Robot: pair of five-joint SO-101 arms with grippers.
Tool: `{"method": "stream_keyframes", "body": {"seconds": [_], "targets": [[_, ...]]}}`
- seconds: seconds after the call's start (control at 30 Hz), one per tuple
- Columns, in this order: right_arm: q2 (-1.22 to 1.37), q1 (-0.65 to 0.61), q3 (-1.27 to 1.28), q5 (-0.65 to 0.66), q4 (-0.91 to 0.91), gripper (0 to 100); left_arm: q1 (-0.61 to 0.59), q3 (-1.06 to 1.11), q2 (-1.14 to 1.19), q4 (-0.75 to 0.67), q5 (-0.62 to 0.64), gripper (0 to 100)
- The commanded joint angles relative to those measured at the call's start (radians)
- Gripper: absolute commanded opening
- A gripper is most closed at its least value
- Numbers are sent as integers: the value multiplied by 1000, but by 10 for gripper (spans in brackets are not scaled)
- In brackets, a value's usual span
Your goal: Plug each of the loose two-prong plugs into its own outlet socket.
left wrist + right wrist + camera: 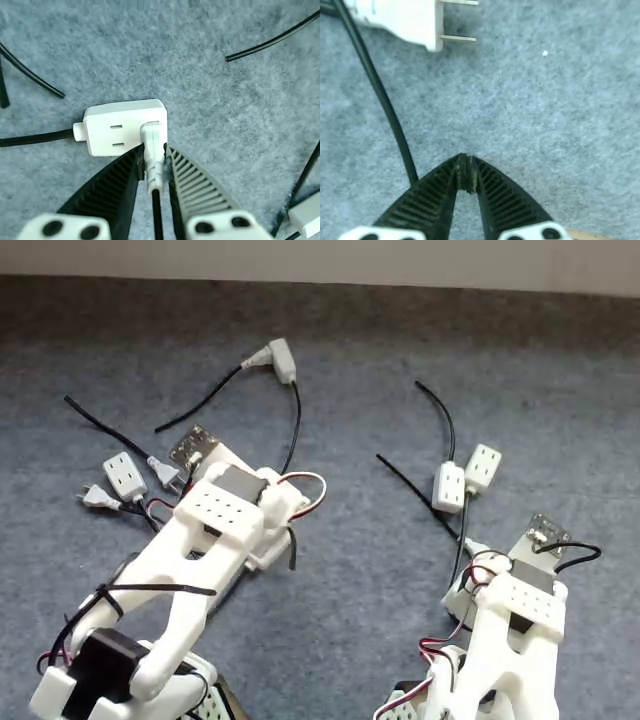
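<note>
My left gripper [154, 167] is shut on a white two-prong plug [152, 145] whose front end sits against a white outlet socket [120, 127] on the grey carpet. That socket shows two free slots beside the plug. From above, the same socket [124, 472] and held plug [162, 474] lie at the left arm's tip. Two loose plugs lie off to the left of them. My right gripper [467, 172] is shut on nothing, above bare carpet. A loose white plug [405, 17] with two bare prongs lies ahead of it, its black cord [380, 95] trailing back.
Two white sockets [450, 486] [483, 466] on black cords lie ahead of the right arm [515, 630]. Another white plug piece [275, 358] with a cord lies at the far middle. Loose black cords cross the carpet. The far carpet edge meets a pale wall.
</note>
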Motion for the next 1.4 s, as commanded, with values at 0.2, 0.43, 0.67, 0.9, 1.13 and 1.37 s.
{"method": "stream_keyframes", "body": {"seconds": [0.2,0.43,0.67,0.9,1.13,1.37], "targets": [[2,-7,-2,-11,-15,8,-137,68,7,58,-204,7],[2,-7,-2,-8,-15,8,-137,113,8,57,-324,7],[2,-7,-2,-6,-15,8,-143,189,8,57,-589,8],[2,-7,-2,-6,-15,8,-143,157,-1,63,-965,8],[2,-7,-2,-6,-15,8,-145,154,-1,61,-1453,8],[2,-7,-2,-5,-15,8,-147,133,-2,120,-1510,106]]}}
